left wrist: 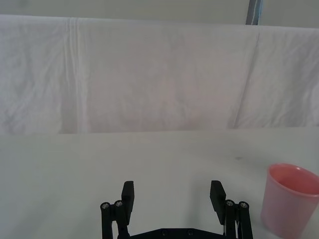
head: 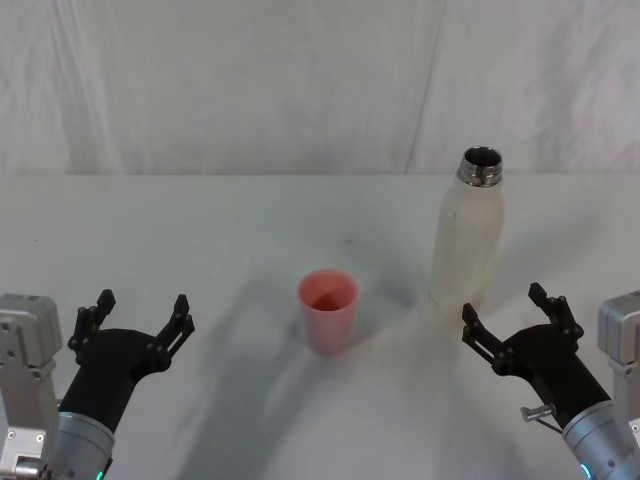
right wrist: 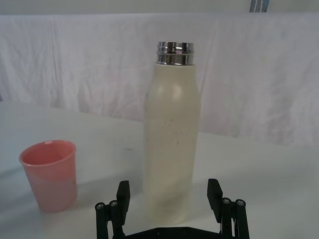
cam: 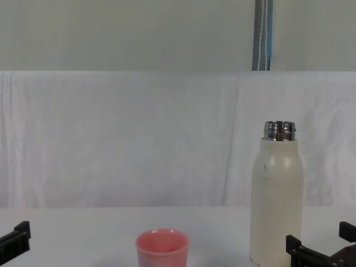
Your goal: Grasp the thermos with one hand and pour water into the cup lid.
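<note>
The thermos [head: 467, 238] stands upright and uncapped on the right of the white counter [head: 200, 240], with the cup lid [head: 327, 310] well apart to its left and nearer the robot. The head view looks down into the steel neck and the pink cup; the right wrist view shows dark specks on the bottle's side. The right tool [head: 508, 317] sits just before the thermos, fingers spread, touching nothing. The left tool [head: 139, 319], also spread, rests left of the cup. A white cloth [cam: 139, 139] hangs behind.
</note>
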Motion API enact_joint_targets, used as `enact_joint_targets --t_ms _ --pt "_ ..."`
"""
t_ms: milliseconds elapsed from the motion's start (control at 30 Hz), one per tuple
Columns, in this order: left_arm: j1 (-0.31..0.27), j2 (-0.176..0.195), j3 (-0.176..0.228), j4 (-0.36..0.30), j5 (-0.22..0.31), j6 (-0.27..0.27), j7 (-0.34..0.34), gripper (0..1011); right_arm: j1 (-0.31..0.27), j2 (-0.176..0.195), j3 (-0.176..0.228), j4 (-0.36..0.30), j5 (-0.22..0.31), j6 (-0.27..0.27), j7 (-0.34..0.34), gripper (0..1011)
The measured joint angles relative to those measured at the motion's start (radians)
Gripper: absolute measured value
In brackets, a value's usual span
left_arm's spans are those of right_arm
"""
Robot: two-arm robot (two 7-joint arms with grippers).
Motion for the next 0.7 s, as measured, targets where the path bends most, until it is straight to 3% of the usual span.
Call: enact_joint_targets --t_ms 700 --pt "0.000 0.000 0.000 0.000 0.000 0.000 0.000 1001 0.001 0.001 0.000 -0.001 0.000 0.001 -0.001 1001"
